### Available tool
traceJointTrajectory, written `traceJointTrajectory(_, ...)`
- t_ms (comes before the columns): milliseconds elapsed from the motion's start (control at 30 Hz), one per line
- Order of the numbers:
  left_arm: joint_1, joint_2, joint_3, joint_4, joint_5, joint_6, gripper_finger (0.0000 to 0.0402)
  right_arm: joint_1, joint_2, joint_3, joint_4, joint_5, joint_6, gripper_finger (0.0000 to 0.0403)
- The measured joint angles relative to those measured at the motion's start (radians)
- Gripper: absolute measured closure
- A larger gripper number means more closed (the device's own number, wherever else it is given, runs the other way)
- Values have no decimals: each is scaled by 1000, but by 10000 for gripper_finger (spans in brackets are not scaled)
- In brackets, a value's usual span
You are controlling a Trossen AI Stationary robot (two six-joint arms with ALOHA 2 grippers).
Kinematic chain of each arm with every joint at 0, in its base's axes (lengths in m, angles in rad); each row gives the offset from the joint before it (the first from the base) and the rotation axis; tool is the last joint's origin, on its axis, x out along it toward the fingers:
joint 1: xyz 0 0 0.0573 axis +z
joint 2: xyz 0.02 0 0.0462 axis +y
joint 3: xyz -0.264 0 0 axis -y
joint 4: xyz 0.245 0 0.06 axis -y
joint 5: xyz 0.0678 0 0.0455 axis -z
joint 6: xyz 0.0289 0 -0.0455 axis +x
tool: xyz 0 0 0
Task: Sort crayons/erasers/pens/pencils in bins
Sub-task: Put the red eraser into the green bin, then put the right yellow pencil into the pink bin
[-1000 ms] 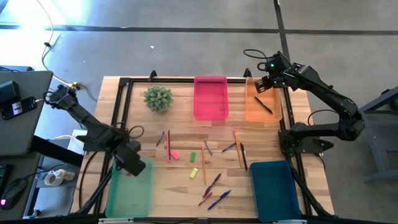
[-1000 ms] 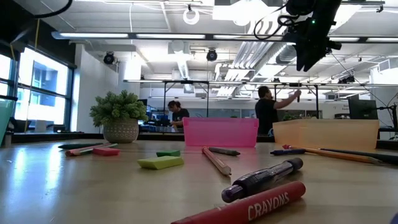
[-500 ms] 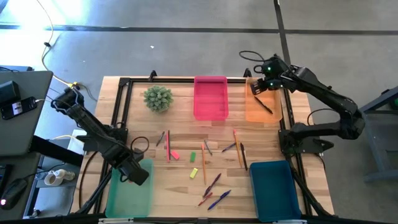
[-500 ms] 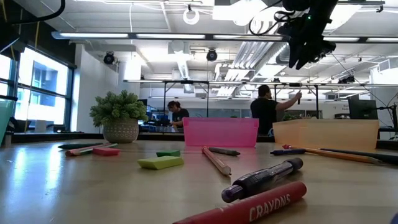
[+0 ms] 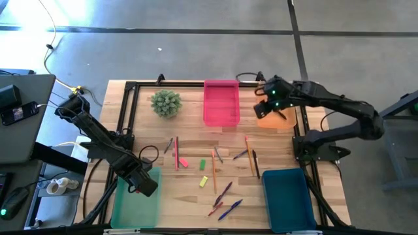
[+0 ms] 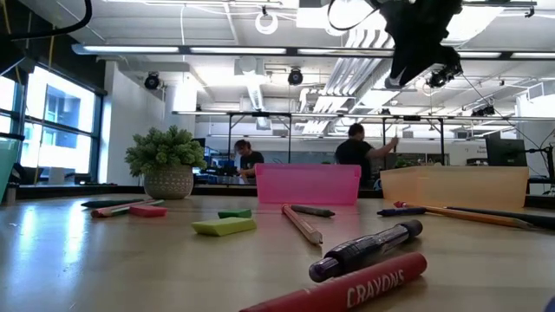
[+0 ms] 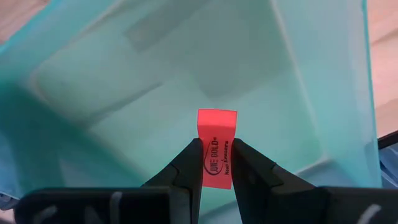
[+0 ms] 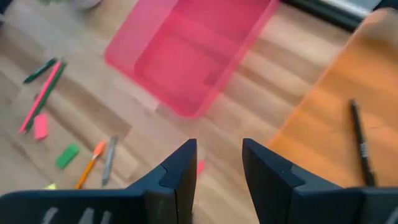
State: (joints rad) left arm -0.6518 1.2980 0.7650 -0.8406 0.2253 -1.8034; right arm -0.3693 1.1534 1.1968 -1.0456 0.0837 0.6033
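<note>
Hovering over the light green bin (image 5: 136, 202) at the lower left of the high view, the left claw (image 7: 216, 163) is clamped on a red eraser (image 7: 217, 149), while the right claw (image 8: 217, 163), fingers apart, hangs between the pink bin (image 5: 221, 103) and orange bin (image 5: 275, 116) at upper right.

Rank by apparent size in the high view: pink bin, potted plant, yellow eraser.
1. pink bin, clearly the largest.
2. potted plant, roughly half the bin's footprint.
3. yellow eraser, a tiny block, by far the smallest.
</note>
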Motion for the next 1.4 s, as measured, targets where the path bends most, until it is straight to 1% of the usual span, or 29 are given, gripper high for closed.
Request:
traceJointTrajectory(133, 0, 0, 0, 2, 4, 3, 340, 73, 12, -1, -7, 4, 62, 281)
traceJointTrajectory(233, 0, 0, 0, 2, 18, 24, 328, 128, 32, -1, -9, 21, 129, 281)
traceJointTrajectory(533, 0, 0, 0, 1, 26, 27, 241, 243, 137, -1, -8, 33, 210, 281)
traceJointTrajectory(633, 0, -5, 0, 0, 30, 36, 222, 272, 174, -1, -8, 35, 232, 281)
traceJointTrajectory(767, 2, -40, 3, 1, 29, 67, 220, 298, 227, -1, -8, 23, 235, 281)
traceJointTrajectory(900, 11, -115, 5, 0, 28, 69, 226, 300, 284, -1, -8, -32, 225, 281)
traceJointTrajectory(967, 16, -163, 5, 1, 14, 69, 228, 300, 308, -1, -10, -43, 211, 281)
traceJointTrajectory(1033, 17, -213, 5, 3, -22, 65, 229, 300, 328, -1, -11, -47, 203, 281)
traceJointTrajectory(1233, 17, -374, 5, 9, -192, 65, 229, 299, 361, -1, -14, -54, 177, 281)
traceJointTrajectory(1333, 17, -448, 5, 8, -324, 90, 229, 299, 378, -1, -33, -36, 156, 281)
traceJointTrajectory(1400, 17, -490, 6, 9, -438, 112, 229, 299, 385, -1, -47, -24, 155, 281)
